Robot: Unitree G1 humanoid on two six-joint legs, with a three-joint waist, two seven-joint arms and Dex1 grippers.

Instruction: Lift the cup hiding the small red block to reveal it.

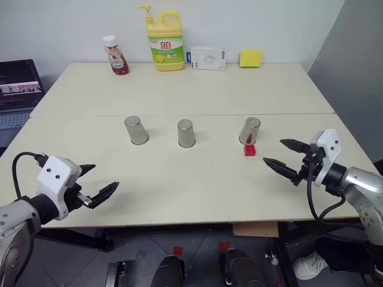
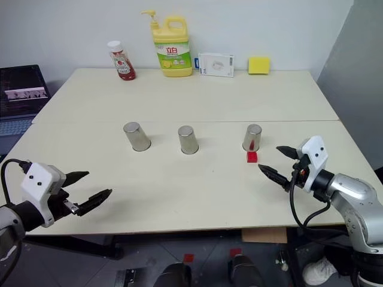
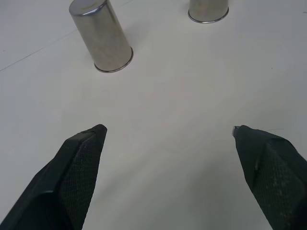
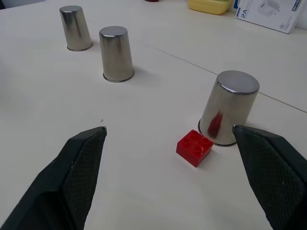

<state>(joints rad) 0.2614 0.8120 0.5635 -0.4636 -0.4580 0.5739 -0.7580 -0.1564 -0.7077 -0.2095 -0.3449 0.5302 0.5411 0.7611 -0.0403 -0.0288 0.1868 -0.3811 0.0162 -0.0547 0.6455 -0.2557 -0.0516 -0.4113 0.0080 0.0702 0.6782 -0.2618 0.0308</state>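
Note:
Three identical steel cups stand upside down in a row across the table: left, middle and right. The small red block lies uncovered on the table, close against the front of the right cup, which mirrors its red. Seen from the right wrist, the block sits between the fingers' line and that cup. My right gripper hovers open just right of the block, holding nothing. My left gripper is open and empty near the front left, short of the left cup.
Along the back edge stand a ketchup bottle, a yellow detergent bottle, a white box and a yellow sponge. A laptop sits off the table's left side. A seam crosses the tabletop behind the cups.

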